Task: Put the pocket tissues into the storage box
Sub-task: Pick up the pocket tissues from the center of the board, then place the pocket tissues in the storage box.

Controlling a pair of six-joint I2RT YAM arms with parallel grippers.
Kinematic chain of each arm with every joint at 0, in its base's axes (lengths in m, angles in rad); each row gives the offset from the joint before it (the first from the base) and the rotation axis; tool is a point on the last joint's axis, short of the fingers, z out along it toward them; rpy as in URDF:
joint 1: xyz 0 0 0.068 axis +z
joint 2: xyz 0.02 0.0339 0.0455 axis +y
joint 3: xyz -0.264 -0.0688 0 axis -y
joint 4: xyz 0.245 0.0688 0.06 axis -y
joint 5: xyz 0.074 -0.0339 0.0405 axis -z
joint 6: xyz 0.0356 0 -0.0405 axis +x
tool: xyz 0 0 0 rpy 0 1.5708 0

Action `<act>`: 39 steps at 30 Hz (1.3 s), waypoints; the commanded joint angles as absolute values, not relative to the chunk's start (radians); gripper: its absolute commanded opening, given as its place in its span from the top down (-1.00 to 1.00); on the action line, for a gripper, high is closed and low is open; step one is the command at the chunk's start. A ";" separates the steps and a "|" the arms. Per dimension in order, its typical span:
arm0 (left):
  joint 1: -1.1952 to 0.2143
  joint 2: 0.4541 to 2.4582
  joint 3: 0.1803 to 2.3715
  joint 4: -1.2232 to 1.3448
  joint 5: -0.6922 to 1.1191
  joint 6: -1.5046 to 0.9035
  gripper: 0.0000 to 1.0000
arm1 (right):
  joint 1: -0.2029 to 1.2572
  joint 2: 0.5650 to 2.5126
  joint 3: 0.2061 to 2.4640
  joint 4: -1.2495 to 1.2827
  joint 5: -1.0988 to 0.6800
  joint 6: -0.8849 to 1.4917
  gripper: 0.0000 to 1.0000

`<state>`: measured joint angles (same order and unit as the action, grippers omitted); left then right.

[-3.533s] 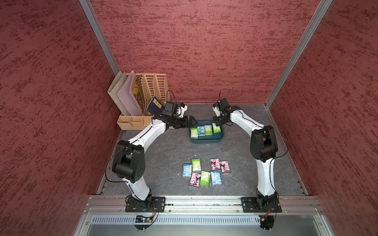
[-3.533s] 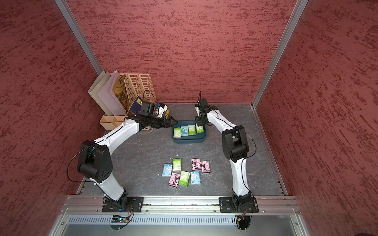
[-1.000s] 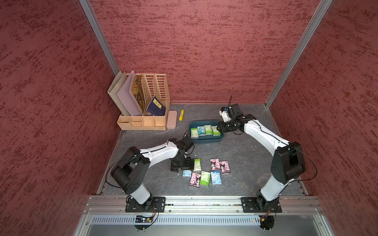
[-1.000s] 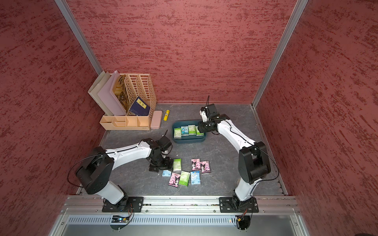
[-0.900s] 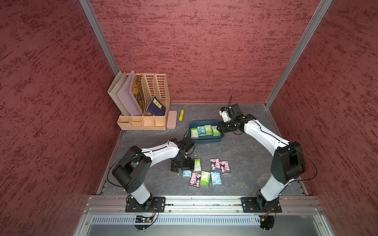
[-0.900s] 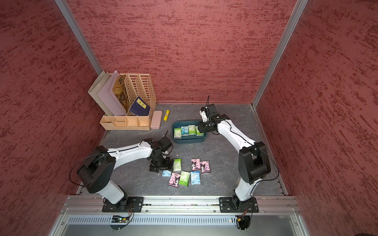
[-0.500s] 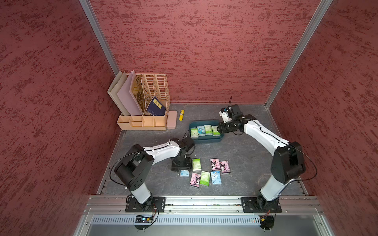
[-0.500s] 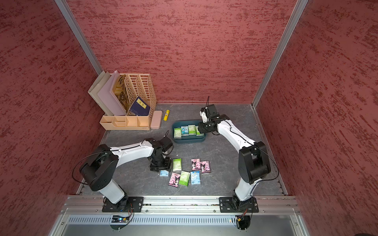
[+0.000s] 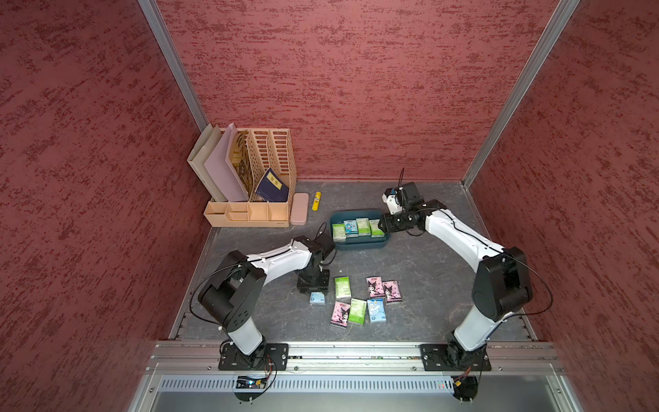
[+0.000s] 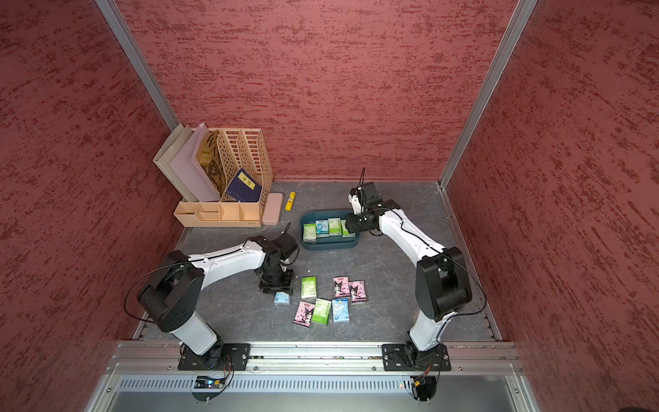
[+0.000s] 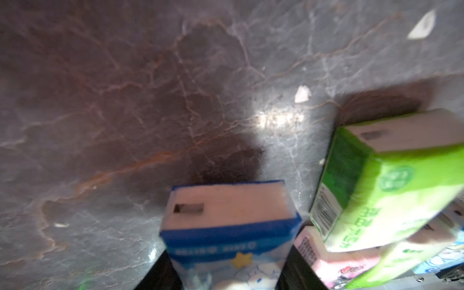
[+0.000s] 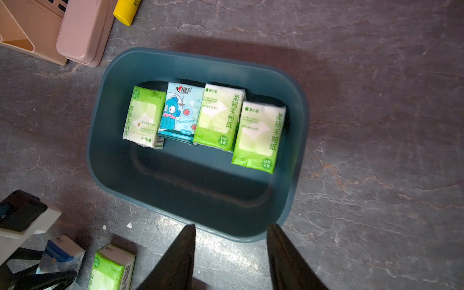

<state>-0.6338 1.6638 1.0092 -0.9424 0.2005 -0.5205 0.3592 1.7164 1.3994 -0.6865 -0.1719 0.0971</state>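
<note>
My left gripper (image 9: 316, 289) is shut on a pale blue pocket tissue pack (image 11: 226, 226) at the left end of the loose group; its dark fingers (image 11: 160, 273) press both sides. Several more packs lie flat beside it, among them a green one (image 9: 341, 287), a pink one (image 9: 374, 286) and a blue one (image 9: 376, 310). The dark teal storage box (image 9: 358, 243) holds several packs in a row along its far side, three green and one blue (image 12: 179, 113). My right gripper (image 12: 232, 226) hangs open and empty over the box's right end.
A beige slotted desk organiser (image 9: 249, 214) with folders stands at the back left, with a flat pink case (image 9: 299, 213) and a yellow tube (image 9: 316, 201) beside it. Red walls close in the table on three sides.
My left gripper's fingers have closed in on the pale blue pack, which has tipped up off the table. The right arm has risen and moved aside, and its gripper has opened.
</note>
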 commanded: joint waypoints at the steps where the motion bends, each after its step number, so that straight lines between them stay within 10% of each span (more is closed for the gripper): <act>1: -0.596 1.630 1.079 -0.970 0.198 -0.470 -0.06 | 0.363 1.698 1.430 -0.698 -0.165 0.090 -0.01; 22: -0.474 2.299 2.263 -1.220 0.178 -0.328 -0.11 | 0.361 1.697 1.415 -0.635 -0.199 0.129 -0.01; 39: -0.476 2.403 2.280 -1.234 0.142 -0.328 -0.27 | 0.362 1.715 1.385 -0.620 -0.243 0.144 -0.01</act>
<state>-0.4786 2.3844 2.2723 -1.2194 0.1539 -0.3412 0.3592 1.7164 1.3937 -0.6521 -0.2188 0.1272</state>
